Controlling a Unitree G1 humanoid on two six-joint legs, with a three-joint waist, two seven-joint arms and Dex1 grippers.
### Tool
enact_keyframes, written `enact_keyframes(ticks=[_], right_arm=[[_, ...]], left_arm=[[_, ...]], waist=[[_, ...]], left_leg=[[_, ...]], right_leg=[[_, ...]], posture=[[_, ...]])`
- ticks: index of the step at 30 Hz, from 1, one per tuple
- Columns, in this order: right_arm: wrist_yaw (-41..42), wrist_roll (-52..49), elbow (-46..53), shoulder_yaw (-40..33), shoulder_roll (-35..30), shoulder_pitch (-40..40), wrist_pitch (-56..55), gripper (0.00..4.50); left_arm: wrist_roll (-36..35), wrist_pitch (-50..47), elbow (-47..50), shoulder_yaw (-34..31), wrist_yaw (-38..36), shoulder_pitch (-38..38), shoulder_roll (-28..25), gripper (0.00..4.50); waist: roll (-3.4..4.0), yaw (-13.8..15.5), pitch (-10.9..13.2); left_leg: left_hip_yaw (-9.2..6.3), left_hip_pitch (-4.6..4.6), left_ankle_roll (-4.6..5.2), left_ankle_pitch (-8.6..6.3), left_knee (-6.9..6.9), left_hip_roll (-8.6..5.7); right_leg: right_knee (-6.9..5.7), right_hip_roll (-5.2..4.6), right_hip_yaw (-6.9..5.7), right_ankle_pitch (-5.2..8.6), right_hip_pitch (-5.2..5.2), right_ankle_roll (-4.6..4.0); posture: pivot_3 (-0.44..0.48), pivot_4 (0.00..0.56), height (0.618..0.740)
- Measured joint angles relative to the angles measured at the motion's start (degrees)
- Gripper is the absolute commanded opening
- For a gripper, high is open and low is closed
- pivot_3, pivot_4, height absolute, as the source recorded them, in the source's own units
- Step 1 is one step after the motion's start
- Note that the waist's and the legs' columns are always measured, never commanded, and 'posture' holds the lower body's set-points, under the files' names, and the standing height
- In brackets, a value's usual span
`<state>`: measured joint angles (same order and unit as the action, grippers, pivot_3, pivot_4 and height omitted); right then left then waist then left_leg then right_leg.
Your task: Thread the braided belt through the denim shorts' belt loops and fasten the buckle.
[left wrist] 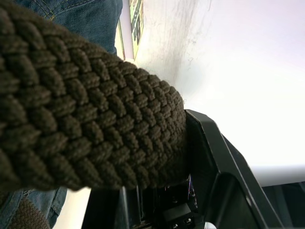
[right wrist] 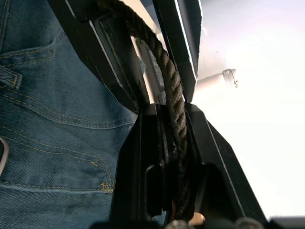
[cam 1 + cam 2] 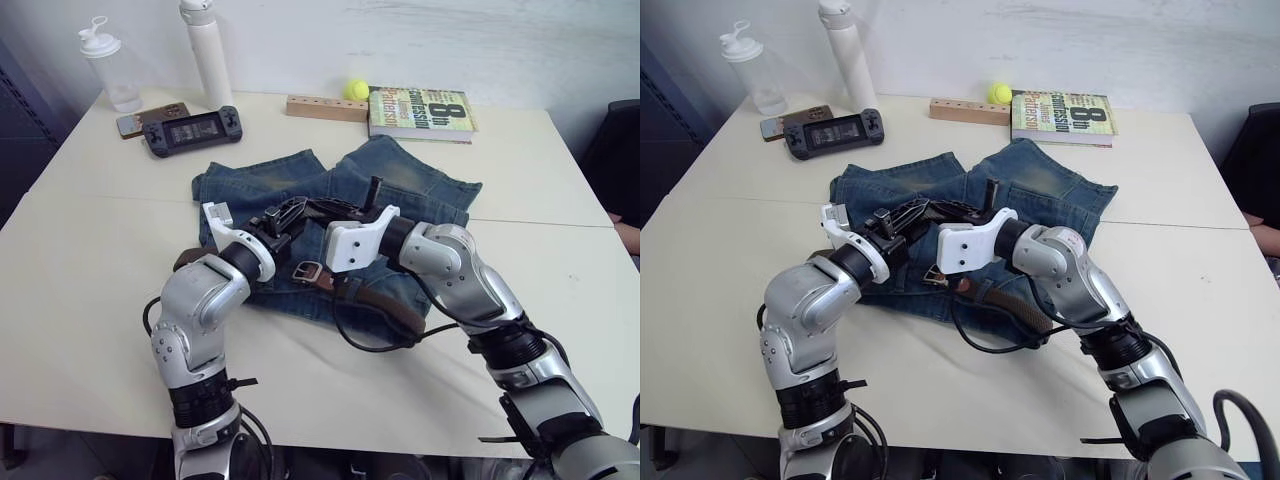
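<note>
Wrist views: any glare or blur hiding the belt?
Left wrist view: belt sits close and its weave reads clearly; background blown out white. Right wrist view: belt between dark fingers is legible; the far side is washed out.

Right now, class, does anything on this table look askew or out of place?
Yes. The braided belt is not lying flat along the waistband: it loops loosely over the denim shorts, with the buckle lying loose on the denim. Both the left gripper and right gripper hold a stretch of it up between them.
</note>
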<state>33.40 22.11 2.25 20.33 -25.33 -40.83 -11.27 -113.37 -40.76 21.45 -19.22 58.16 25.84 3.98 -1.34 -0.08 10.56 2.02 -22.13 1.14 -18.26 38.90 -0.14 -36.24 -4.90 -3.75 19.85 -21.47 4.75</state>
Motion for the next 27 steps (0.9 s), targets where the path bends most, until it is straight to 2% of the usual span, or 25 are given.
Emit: enact_keyframes(ticks=[7,12,15,17,27], right_arm=[[0.2,-0.8,0.4,-0.1,0.0,0.1,0.0,0.01],[0.4,-1.3,0.2,-1.0,-0.9,1.2,0.9,0.01],[0.3,-1.3,0.2,-1.2,-0.9,1.2,1.2,0.0],[0.3,-1.3,0.2,-1.5,-0.9,1.2,1.3,0.0],[0.3,-1.3,0.2,-1.7,-0.9,1.2,1.3,0.0]], left_arm=[[0.0,-2.5,-0.5,0.1,-2.5,0.0,-2.8,0.73],[0.1,-1.2,0.0,-2.1,-2.8,-0.4,-4.4,0.73],[0.2,-0.3,0.5,-2.3,-2.6,-1.0,-4.1,1.53],[0.3,0.3,0.6,-2.4,-2.4,-1.1,-4.0,2.41],[0.4,-0.8,0.5,-2.0,-2.8,-0.8,-2.2,2.41]], waist=[[0.01,0.0,0.0],[0.02,0.0,0.0],[0.02,0.0,0.0],[0.02,0.0,0.0],[0.02,0.0,0.0]], left_leg=[[-0.01,0.0,-0.01,0.0,-0.02,0.0],[-0.01,-0.01,-0.01,0.0,-0.04,0.0],[-0.02,-0.01,-0.01,0.0,-0.06,0.0],[-0.02,-0.02,-0.01,0.0,-0.06,0.0],[-0.02,-0.02,-0.01,0.0,-0.13,0.0]], right_leg=[[0.02,0.0,0.0,0.0,0.0,0.01],[0.07,0.0,-0.01,-0.02,0.0,0.03],[0.1,0.0,-0.02,-0.02,0.0,0.03],[0.12,0.0,-0.02,-0.03,0.01,0.05],[0.16,0.0,-0.02,-0.04,0.01,0.07]], posture=[[0.0,0.15,0.738],[0.0,0.15,0.738],[0.0,0.15,0.738],[0.0,0.15,0.738],[0.0,0.15,0.738]])
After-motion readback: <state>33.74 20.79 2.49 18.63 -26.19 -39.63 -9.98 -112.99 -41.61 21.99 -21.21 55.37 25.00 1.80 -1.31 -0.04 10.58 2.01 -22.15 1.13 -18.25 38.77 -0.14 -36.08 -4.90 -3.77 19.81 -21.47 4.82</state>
